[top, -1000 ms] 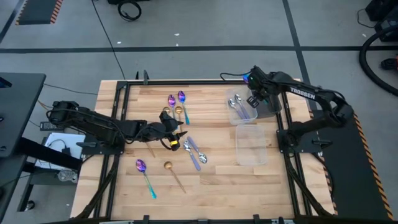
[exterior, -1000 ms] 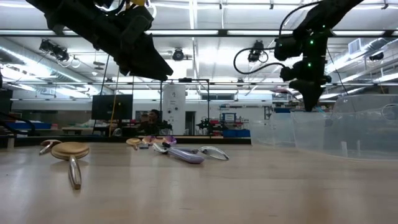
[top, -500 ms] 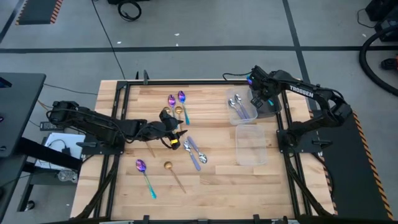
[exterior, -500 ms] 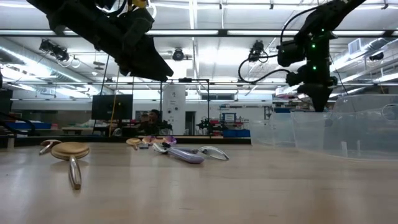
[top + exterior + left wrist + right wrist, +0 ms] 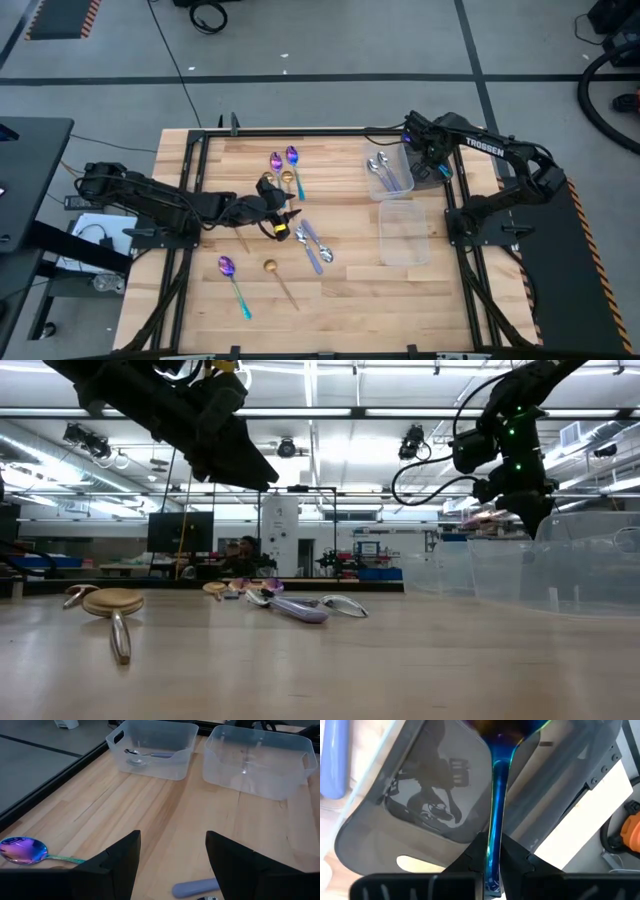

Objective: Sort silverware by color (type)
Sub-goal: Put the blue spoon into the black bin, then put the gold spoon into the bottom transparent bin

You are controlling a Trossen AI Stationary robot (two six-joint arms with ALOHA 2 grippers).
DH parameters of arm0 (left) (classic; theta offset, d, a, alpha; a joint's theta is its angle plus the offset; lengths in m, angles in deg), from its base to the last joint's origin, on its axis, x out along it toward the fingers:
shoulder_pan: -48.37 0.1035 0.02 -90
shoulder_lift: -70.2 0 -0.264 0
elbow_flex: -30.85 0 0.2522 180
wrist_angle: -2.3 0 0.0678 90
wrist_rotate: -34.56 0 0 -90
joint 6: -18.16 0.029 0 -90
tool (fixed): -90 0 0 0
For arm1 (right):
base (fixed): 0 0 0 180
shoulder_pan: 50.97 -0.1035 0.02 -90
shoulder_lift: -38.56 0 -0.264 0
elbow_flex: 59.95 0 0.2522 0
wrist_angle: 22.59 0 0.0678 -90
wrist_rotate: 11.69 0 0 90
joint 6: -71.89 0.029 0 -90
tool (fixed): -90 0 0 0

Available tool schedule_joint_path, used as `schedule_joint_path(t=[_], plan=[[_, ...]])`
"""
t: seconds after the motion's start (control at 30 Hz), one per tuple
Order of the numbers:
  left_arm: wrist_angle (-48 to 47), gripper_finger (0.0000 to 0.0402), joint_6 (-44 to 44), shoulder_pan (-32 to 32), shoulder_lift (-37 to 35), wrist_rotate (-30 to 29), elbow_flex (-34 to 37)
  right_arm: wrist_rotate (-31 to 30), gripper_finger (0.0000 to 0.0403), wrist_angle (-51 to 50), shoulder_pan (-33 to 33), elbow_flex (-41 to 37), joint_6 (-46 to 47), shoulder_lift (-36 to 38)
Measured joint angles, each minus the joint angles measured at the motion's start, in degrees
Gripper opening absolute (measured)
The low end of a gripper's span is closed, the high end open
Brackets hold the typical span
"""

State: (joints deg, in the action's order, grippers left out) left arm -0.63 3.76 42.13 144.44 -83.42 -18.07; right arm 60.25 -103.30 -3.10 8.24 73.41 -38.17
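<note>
Holds one purple-blue spoon [image 5: 495, 805] in the right tool [image 5: 492, 852], at the far right corner of the desk [image 5: 340, 300]. Pinches it low on the teal handle, with both fingers pressed on the metal. Keeps the long axis crosswise to the fingers, bowl sticking out sideways. Below the bowl lies a grey bin [image 5: 420, 820], not the clear box [image 5: 395, 198] just beside it, where silver spoons are already lying. For the coming move matters only this: bowl over the grey bin, handle too, so probably needs just to lower and let go. Risk, as a guess: may catch the rim, because the spoon hangs close to the bin's edge.

Hovers with the left tool [image 5: 283, 218] over the middle of the desk, fingers partly open and holding nothing. Is much nearer to the loose spoons there: a gold one [image 5: 286, 180], two silver ones [image 5: 312, 245], and a purple one [image 5: 20, 850] off to one side of its fingers.
</note>
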Motion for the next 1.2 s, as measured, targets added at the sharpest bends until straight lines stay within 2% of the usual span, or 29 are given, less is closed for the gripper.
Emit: schedule_joint_path(t=[0.23, 0.53, 0.8, 0.9, 1.07, 1.2], plan=[[0.0, 0.0231, -0.02, -0.09, 0.0, 0.01, -0.02, -0.11, 0.0046, 0.44, 0.11, 0.0, -1.34, 0.0], [-0.36, 0.0231, -0.02, -0.15, 0.0, 0.38, -0.02, -0.09, 0.0083, 1.6, 0.33, 0.0, -1.23, 0.0], [-0.45, 0.0231, -0.04, -0.15, 0.0, 0.42, -0.02, 0.01, 0.0086, 1.73, 0.3, -0.02, -1.42, 0.0], [-0.78, 0.0231, -0.04, -0.15, 0.0, 0.82, -0.02, 3.24, 0.0085, 1.53, -0.34, 0.36, -1.31, 0.0], [-5.14, 0.0231, -5.43, 0.07, 0.0, 0.82, -0.07, 5.92, 0.0085, 2.23, -3.55, 3.81, 1.17, 0.0], [-10.12, 0.0231, -11.37, 0.07, 0.0, 0.82, -0.07, 6.38, 0.0085, 9.77, -7.99, 5.25, 1.5, 0.38]])
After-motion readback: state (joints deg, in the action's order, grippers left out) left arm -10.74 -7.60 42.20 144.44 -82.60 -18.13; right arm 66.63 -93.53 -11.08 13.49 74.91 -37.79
